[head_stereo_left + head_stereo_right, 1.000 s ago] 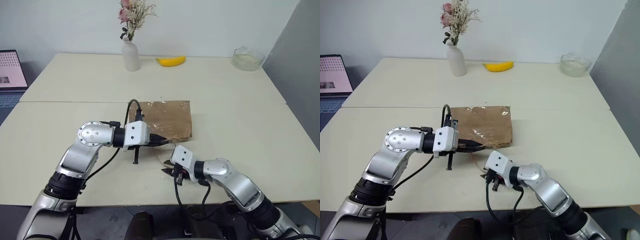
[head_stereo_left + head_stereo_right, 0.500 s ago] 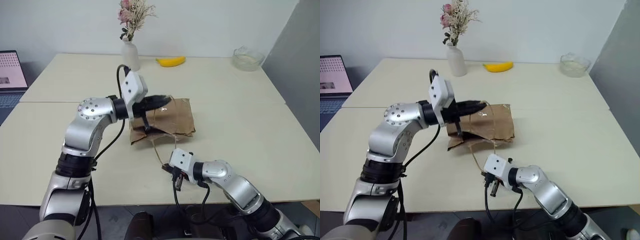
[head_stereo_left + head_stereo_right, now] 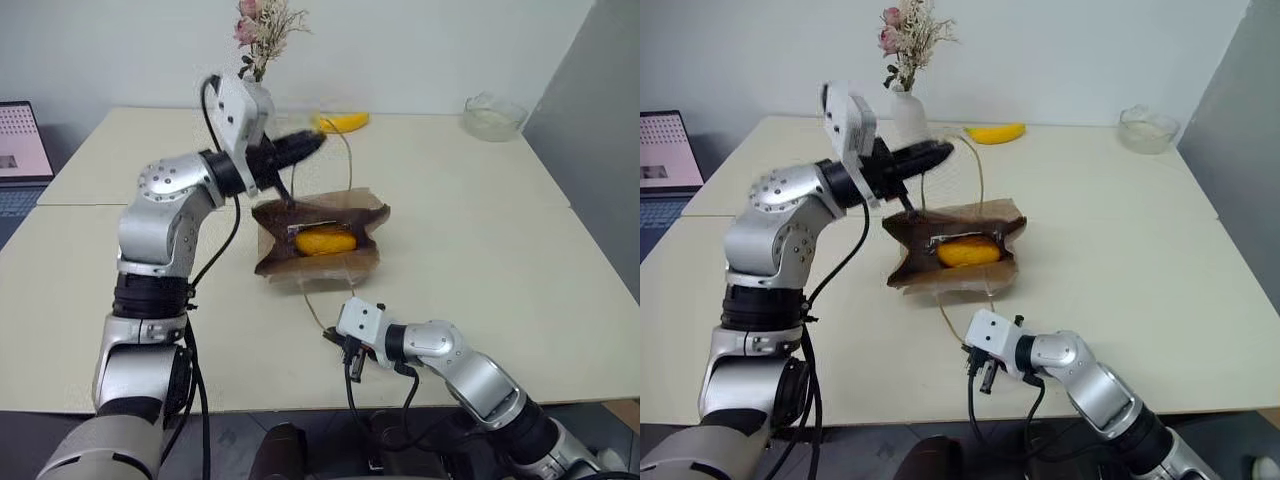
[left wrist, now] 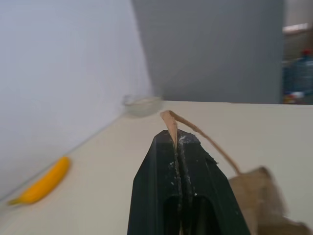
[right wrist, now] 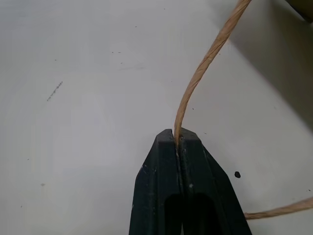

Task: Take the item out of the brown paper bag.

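Note:
The brown paper bag point(image 3: 275, 255) lies mid-table with its mouth pulled open toward me. Inside it rests the item point(image 3: 325, 242), a small smooth yellow-orange lump. My left gripper point(image 3: 308, 143) is raised above the bag's far-left side, pointing level, and is shut on the bag's upper twine handle point(image 3: 349, 170), which runs taut down to the bag. My right gripper point(image 3: 334, 339) sits low on the table just in front of the bag, shut on the lower twine handle point(image 5: 205, 63). In the left wrist view, the left gripper point(image 4: 175, 141) pinches the twine.
A white vase with dried flowers point(image 3: 258, 100) stands at the back behind my left arm. A banana point(image 3: 342, 122) lies beside it, and a glass bowl point(image 3: 492, 115) sits at the back right. A laptop point(image 3: 22, 140) is at the far left edge.
My left gripper rose and swung away from me with the upper handle. This pulled the flat bag open, and the item inside now shows. The right gripper kept still on the lower handle.

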`<state>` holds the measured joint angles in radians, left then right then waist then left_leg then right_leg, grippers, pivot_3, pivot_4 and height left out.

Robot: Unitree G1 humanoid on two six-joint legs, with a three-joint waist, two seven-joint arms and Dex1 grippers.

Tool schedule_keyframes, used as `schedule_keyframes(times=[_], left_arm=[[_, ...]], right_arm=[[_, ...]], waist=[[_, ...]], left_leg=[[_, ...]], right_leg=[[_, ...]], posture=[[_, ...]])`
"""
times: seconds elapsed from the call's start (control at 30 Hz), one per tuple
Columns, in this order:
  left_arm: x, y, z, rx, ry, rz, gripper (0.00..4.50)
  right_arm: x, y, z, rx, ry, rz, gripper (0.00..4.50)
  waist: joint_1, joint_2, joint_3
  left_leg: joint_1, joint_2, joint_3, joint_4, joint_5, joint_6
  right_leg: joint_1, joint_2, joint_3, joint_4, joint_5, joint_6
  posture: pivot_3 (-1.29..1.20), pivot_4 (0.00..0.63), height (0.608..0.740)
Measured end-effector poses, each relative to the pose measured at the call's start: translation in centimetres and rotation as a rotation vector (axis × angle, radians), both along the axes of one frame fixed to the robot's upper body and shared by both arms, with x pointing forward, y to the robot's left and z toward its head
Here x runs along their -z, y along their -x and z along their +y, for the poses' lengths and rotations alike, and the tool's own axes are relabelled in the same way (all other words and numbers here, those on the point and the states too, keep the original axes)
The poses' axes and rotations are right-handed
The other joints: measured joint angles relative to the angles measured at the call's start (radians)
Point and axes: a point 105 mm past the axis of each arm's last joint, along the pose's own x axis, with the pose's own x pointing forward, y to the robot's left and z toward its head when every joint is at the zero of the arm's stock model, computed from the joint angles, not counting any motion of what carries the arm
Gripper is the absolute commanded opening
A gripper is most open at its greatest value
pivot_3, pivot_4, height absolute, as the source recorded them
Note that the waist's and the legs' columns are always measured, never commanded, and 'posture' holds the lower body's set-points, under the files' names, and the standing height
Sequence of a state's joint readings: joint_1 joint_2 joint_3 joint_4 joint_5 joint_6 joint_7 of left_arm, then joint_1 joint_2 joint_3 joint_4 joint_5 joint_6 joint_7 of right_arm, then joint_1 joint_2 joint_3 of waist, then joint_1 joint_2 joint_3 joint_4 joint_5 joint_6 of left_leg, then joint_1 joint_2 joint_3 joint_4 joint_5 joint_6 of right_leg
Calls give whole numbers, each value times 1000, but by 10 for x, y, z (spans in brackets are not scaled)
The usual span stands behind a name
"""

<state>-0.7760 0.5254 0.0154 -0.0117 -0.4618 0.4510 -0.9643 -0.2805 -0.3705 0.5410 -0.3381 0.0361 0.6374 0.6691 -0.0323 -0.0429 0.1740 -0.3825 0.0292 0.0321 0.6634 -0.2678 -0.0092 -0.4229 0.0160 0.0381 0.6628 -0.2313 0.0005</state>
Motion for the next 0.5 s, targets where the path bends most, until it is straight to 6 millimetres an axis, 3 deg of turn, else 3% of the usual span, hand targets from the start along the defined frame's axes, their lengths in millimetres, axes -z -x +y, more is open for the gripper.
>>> schedule_keyframes(times=[0.07,0.23,0.5], left_arm=[[6,11,-5,57,-18,29,0],[2,30,-10,124,-52,16,0],[16,40,-13,169,-112,48,0]], right_arm=[[-5,-4,-7,43,-25,28,587],[-35,2,-13,31,-110,40,2236],[-79,36,-34,-152,-222,108,2236]], waist=[[1,0,0],[1,0,0],[1,0,1]], left_leg=[[0,0,0,0,0,0],[0,-1,0,0,0,0],[0,-1,-1,0,0,0]], right_leg=[[0,0,0,0,0,0],[0,0,0,-1,0,0],[0,0,0,-2,0,0]], posture=[[0,150,740],[0,150,740],[0,150,740]])
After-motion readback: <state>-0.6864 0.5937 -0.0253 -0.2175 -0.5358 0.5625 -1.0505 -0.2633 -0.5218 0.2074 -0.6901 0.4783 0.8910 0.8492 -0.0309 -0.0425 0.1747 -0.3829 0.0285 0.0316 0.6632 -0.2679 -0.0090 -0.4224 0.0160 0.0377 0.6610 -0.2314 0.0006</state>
